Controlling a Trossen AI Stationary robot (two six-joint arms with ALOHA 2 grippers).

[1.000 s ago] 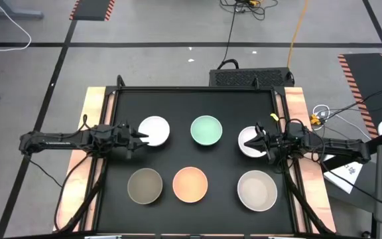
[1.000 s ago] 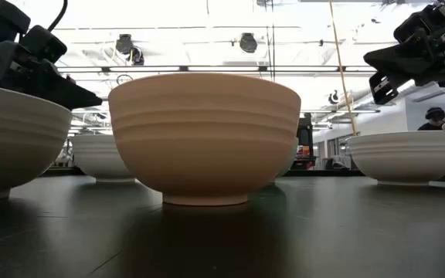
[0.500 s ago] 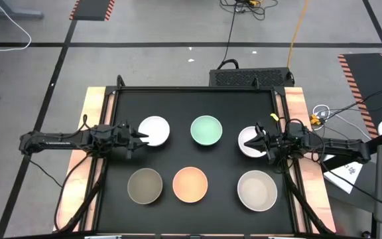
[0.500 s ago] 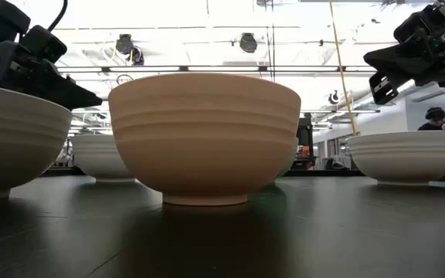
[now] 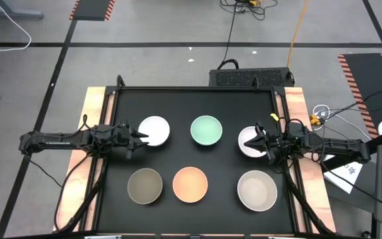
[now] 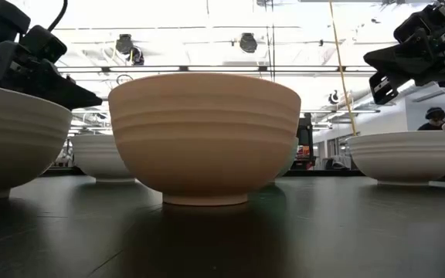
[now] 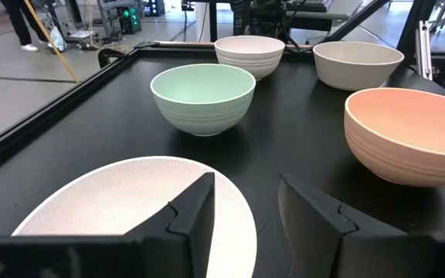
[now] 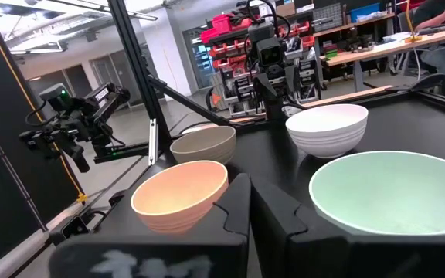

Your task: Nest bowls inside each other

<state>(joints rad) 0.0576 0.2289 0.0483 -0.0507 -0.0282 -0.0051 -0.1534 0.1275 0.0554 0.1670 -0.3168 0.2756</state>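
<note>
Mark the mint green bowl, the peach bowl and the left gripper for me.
mint green bowl (image 5: 206, 130): high view, centre of its inside.
peach bowl (image 5: 190, 183): high view, centre of its inside.
left gripper (image 5: 143, 136): high view, between its fingertips, over the white bowl's rim.

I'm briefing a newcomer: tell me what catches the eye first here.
Six bowls stand apart in two rows on the black table, none nested yet; the peach-orange bowl fills the low view. The left tool sits partly open at the near-left white bowl, and the right tool, shut, over the other white bowl.

Standing in two rows across frame centre: six bowls (image 5: 206, 130); lying bare between them, narrow strips of black table (image 5: 191, 99).
</note>
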